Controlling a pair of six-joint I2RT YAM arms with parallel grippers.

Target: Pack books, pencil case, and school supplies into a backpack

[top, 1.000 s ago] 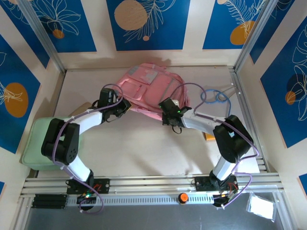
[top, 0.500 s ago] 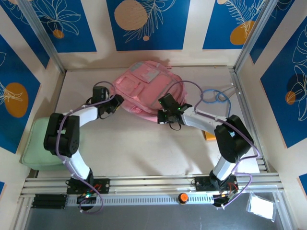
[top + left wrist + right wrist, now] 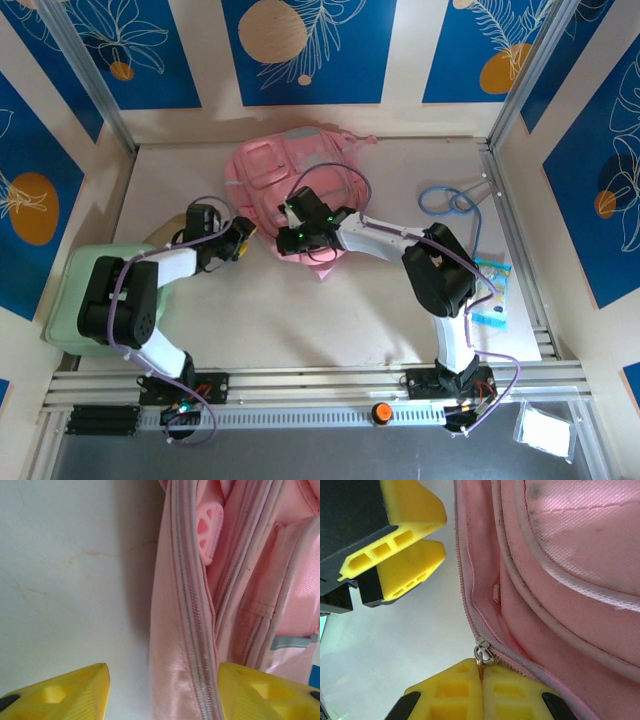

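The pink backpack lies at the back middle of the table, its zipper edge facing the arms. My right gripper is at its near left edge, shut on the metal zipper pull; the zipper behind the pull stands parted. My left gripper is open just left of the bag, and the zipper seam lies between its yellow fingers without being pinched. A small tan item, apparently the pencil case, peeks out behind the left arm. The books are out of view.
A pale green tray sits at the left edge by the left arm. A blue cable loop lies at the back right. A blue and white packet lies near the right rail. Metal frame posts border the table.
My right gripper has moved left along the bag's edge with the zipper pull. The backpack has shifted left and turned. My left gripper has opened, let go of the bag and drawn back.
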